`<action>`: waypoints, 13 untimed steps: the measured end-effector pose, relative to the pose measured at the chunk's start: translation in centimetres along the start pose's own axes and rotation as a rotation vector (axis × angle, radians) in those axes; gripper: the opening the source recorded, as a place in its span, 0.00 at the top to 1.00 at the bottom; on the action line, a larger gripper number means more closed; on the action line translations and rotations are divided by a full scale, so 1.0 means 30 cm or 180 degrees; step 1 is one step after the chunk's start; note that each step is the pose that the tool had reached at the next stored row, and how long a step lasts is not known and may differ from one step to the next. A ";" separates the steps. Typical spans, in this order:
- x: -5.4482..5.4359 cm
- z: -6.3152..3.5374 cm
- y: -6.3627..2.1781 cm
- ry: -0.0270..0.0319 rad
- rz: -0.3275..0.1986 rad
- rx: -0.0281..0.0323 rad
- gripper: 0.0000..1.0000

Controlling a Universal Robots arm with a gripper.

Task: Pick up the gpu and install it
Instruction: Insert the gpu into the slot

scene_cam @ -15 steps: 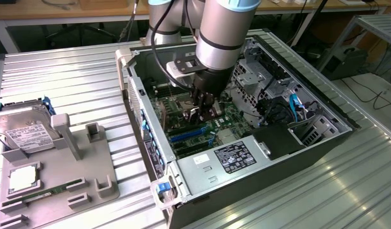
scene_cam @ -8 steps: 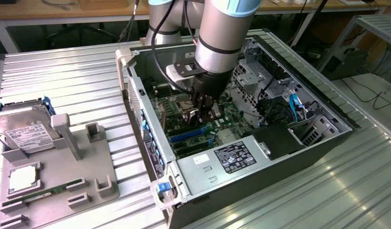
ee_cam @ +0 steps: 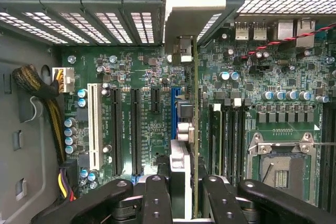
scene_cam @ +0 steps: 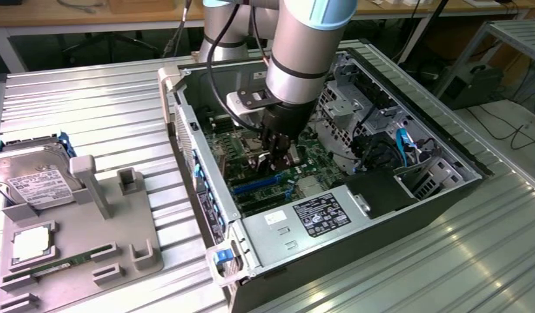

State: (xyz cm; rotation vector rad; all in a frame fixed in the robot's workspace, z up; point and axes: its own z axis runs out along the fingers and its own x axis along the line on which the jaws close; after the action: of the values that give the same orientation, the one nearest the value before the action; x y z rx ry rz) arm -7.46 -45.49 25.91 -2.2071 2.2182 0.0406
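One black claw (scene_cam: 276,147), mid-frame in the exterior view, clamps one thin, flat green gpu (ee_cam: 195,121) with a silver metal bracket. The card stands edge-on over one green motherboard (ee_cam: 131,72).

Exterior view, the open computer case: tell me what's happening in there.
The arm's gripper reaches down into the open computer case. Its jaws are clamped on the gpu, held edge-on above the motherboard, close beside the blue slot. Whether the card has entered a slot can't be told.
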 end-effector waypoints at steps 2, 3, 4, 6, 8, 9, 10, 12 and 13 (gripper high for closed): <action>0.000 0.001 0.000 0.0000 0.0002 0.0001 0.71; 0.000 0.001 0.001 -0.0001 0.0003 0.0001 0.71; 0.000 0.002 0.004 -0.0001 0.0003 0.0001 0.71; 0.000 0.004 0.008 -0.0001 0.0004 0.0009 0.71; 0.000 0.007 0.008 -0.0001 0.0028 0.0013 0.71; 0.000 0.008 0.008 -0.0001 0.0041 0.0013 0.71; 0.001 0.009 0.008 -0.0001 0.0052 0.0013 0.71; 0.002 0.010 0.008 -0.0001 0.0070 0.0014 0.71; 0.004 0.011 0.008 -0.0001 0.0075 0.0014 0.71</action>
State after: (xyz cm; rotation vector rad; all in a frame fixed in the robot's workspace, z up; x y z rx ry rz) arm -7.70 -45.60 25.59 -2.1787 2.2420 0.0363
